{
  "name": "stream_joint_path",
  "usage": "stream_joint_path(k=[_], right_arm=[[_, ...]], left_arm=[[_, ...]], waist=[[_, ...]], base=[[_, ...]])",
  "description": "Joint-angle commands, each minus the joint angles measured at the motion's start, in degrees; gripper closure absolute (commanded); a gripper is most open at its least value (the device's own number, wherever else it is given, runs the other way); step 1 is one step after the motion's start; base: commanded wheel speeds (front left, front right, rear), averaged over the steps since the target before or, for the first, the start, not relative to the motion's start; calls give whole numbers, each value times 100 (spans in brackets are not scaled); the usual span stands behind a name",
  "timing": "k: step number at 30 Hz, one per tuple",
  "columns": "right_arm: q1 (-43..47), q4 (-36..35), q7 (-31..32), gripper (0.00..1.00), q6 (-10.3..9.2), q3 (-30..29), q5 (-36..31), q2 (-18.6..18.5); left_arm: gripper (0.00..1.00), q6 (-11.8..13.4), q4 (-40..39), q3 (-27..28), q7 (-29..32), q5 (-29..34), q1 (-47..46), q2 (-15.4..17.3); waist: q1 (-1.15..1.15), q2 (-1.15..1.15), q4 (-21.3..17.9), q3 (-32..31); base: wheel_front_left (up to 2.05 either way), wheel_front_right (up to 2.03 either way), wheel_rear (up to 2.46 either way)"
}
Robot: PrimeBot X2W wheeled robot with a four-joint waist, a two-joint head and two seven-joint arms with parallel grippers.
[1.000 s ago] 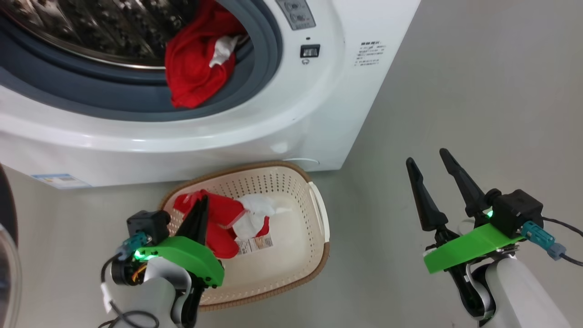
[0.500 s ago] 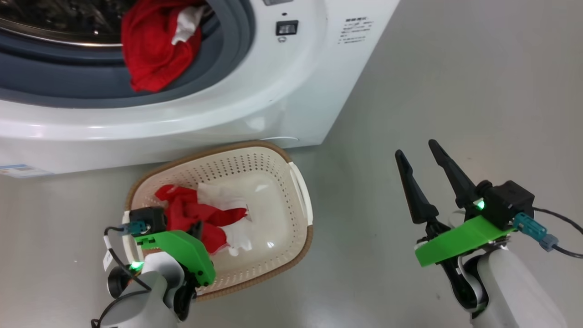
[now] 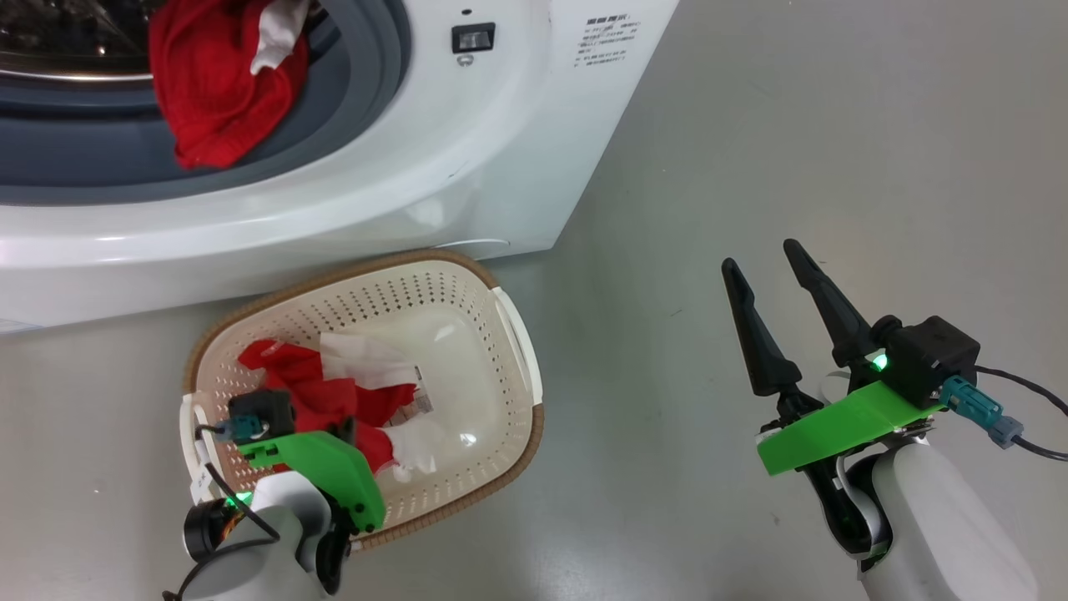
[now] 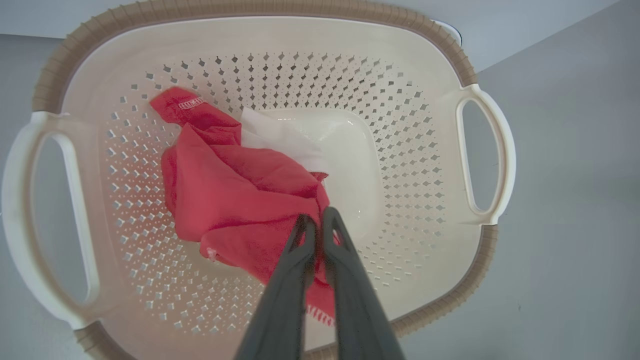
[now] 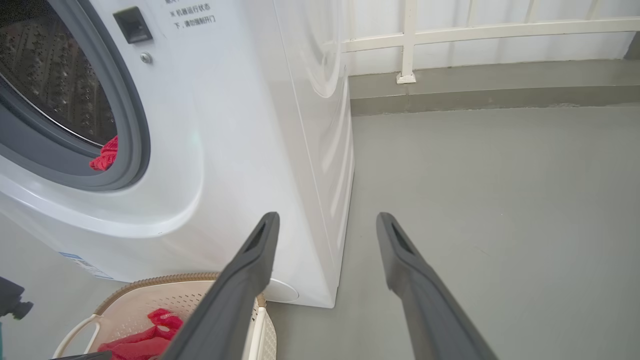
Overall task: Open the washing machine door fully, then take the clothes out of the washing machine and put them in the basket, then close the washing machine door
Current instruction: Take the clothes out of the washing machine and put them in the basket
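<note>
The white washing machine point(image 3: 467, 150) stands with its mouth uncovered; its door is out of view. A red and white garment point(image 3: 209, 92) of the clothes hangs over the grey gasket point(image 3: 367, 108). The cream basket point(image 3: 534, 434) sits on the floor in front of the machine. Another red and white garment point(image 4: 235, 195) lies inside the basket point(image 4: 250, 7). My left gripper point(image 4: 315, 220) reaches down into it, fingers pinched on the red fabric; a green mount mostly hides the left gripper point(image 3: 349, 427) from the head. Right of the basket, my right gripper point(image 3: 761, 256) hangs open and holds nothing.
Bare grey floor point(image 3: 793, 125) spreads to the right of the washing machine point(image 5: 280, 125) and the basket point(image 5: 165, 282). A low kerb with a white railing point(image 5: 410, 45) runs behind the machine, beyond my right gripper point(image 5: 327, 217). A cable trails from the right wrist.
The head camera has turned, shifting the whole scene left and up. My left gripper has sunk lower into the basket with the red garment, which now rests on the bottom. The right gripper keeps its pose.
</note>
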Motion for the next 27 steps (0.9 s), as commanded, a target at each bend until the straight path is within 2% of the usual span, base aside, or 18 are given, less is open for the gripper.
stream_joint_path(k=[1,9,15,21,27], right_arm=[[16,-91,-37,0,36,89,94,24],[136,-47,-37,0,36,17,65,-13],[269,-16,-37,0,36,-67,11,-70],[475,-20,-37,0,36,-182,-44,-114],[695,-57,-37,0,36,-366,-175,-99]], left_arm=[[0,26,-21,127,-158,-44,-72,144],[0,-90,-54,43,-532,-38,43,133],[0,-234,-409,36,-660,-60,261,131],[0,-92,-1333,427,-667,273,687,271],[0,4,-2536,1141,-668,773,1387,397]], waist=[[0,0,32,-66],[0,0,245,-441],[0,0,473,-860],[0,0,668,-1321],[0,0,780,-1762]], base=[[0,0,0],[0,0,0],[0,0,0],[0,0,0],[0,0,0]])
